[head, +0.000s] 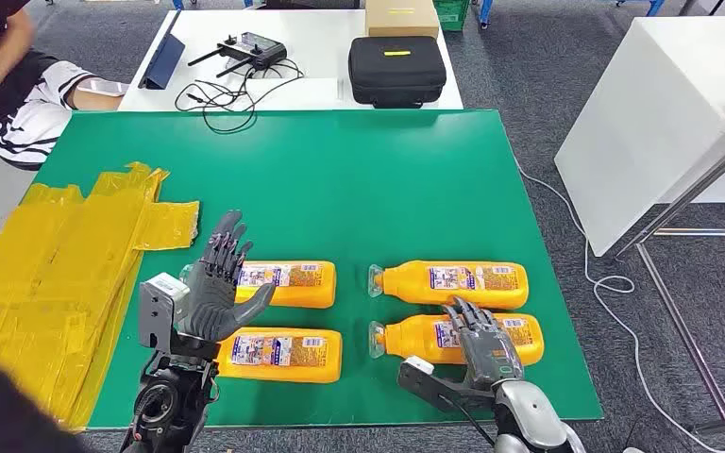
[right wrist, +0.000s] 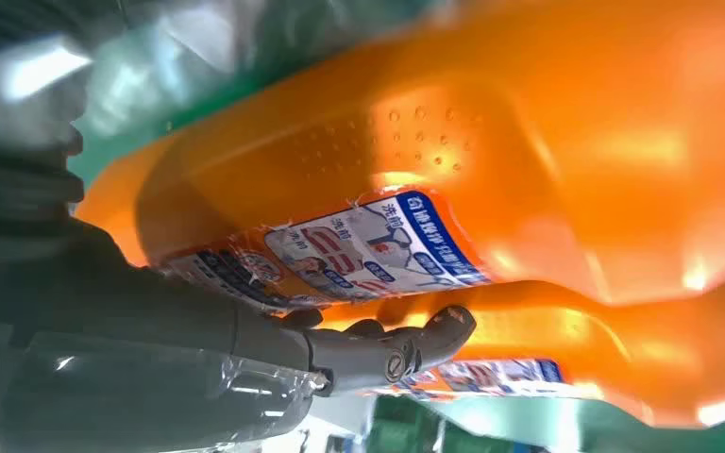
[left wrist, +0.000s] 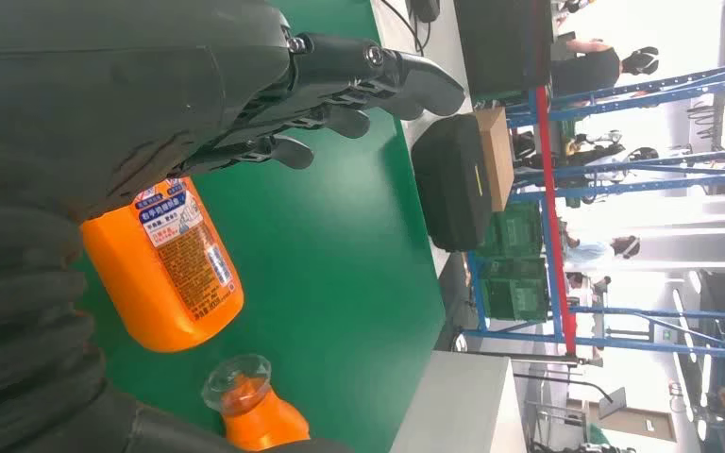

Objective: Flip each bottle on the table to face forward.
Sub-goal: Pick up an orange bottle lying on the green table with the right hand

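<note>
Four bottles (head: 453,284) lie on our bench (head: 340,179): smooth, probably slippery, fairly heavy. Our right hand (head: 480,338) rests over the near-right one, grip unclear; left hand (head: 215,278) spread, empty. We'd grasp mid-body.

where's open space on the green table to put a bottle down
The far half of the green table is bare, between the yellow plastic sheets and the right edge. The near half is crowded: four orange bottles and both hands, left hand, right hand.
</note>
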Available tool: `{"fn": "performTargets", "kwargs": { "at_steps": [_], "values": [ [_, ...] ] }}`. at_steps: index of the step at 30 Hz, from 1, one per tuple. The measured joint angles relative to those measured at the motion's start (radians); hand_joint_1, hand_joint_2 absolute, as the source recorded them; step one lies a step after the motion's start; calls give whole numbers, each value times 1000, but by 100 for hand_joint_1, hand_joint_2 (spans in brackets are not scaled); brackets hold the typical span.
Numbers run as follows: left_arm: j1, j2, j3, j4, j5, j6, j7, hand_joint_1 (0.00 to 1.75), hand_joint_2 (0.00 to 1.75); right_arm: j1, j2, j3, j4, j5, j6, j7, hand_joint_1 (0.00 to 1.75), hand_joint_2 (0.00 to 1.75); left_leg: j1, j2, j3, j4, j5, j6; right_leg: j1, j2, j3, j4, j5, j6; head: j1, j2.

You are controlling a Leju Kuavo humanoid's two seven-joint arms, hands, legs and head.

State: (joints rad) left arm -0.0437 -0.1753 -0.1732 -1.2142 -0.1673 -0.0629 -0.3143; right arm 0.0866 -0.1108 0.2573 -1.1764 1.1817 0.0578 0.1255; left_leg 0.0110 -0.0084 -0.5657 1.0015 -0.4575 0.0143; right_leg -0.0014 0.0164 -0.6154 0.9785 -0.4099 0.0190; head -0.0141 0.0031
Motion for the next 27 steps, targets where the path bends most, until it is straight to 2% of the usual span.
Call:
{"fn": "performTargets", "kwargs": {
  "at_steps": [2, 4, 6, 8, 9, 27],
  "values": [
    [0, -1, 1, 0, -1, 1, 1, 0, 175, -9, 5, -4, 15, 9, -3, 5, 0, 175, 0, 0, 0, 0, 0, 0, 0, 0, 0, 0, 0, 0, 0, 0],
    [0, -3, 2, 2, -3, 2, 2, 0, 175, -25, 15, -11, 45, 24, -7, 13, 22, 175, 0, 0, 1, 0, 0, 0, 0, 0, 0, 0, 0, 0, 0, 0],
    [0, -5, 3, 8, -7, 3, 1, 0, 175, -39, 25, -19, 72, 33, -6, 17, 104, 175, 0, 0, 2, 0, 0, 0, 0, 0, 1, 0, 0, 0, 0, 0],
    [-2, -8, 3, 17, -10, 4, -1, 0, 175, -52, 34, -26, 98, 38, -3, 15, 169, 175, 0, 0, 3, 0, 0, 0, 0, 0, 2, 0, 0, 0, 0, 0],
    [-3, -9, 4, 22, -11, 5, -2, 0, 175, -58, 37, -29, 111, 41, -2, 12, 175, 175, 0, 0, 3, 0, 0, 0, 0, 0, 2, 0, 0, 0, 0, 0],
    [-35, -19, 10, 70, -20, 9, -4, 0, 175, -116, 57, -59, 193, 34, 13, -55, 175, 175, 0, 1, 13, 0, -1, 0, 0, 0, 12, -1, 0, 0, 0, 0]
  ]
}}
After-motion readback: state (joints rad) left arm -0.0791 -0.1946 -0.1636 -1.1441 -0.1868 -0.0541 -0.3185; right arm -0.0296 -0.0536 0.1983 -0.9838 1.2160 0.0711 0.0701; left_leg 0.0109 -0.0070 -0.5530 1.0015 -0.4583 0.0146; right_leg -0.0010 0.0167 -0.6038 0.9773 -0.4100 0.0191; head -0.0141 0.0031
